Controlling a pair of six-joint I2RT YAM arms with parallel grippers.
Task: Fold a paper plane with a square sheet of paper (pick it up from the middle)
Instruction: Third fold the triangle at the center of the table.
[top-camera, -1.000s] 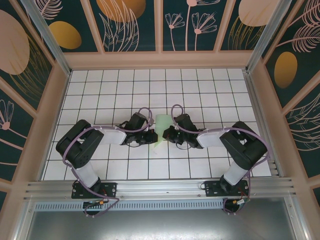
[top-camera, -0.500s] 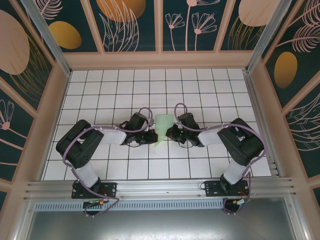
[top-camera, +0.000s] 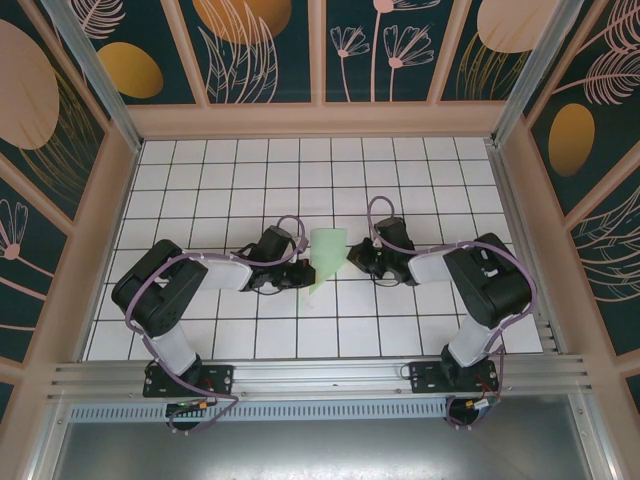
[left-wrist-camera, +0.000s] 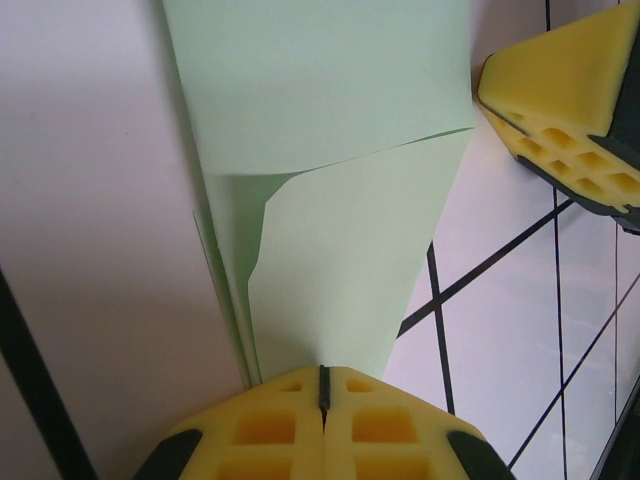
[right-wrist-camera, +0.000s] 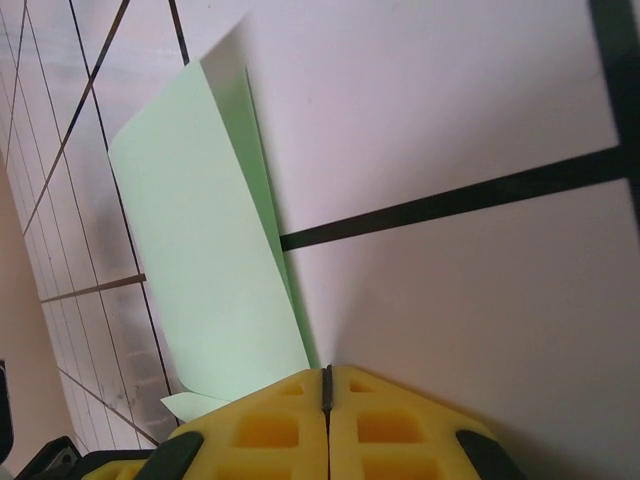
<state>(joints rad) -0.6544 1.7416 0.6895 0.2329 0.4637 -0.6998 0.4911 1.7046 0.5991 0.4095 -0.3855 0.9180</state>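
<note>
Since a second ago the right claw (top-camera: 352, 262) has drawn further from the left claw (top-camera: 305, 277), and the pale green paper (top-camera: 327, 252) now looks wider. It lies just right of the left claw, folded, tapering to a point, with one flap curling. Both claws are closed, each pinching its edge.

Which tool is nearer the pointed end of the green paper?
Left. The left tool is shut at the pointed end of the paper; the right tool sits at its side edge, nearer the wide end.
</note>
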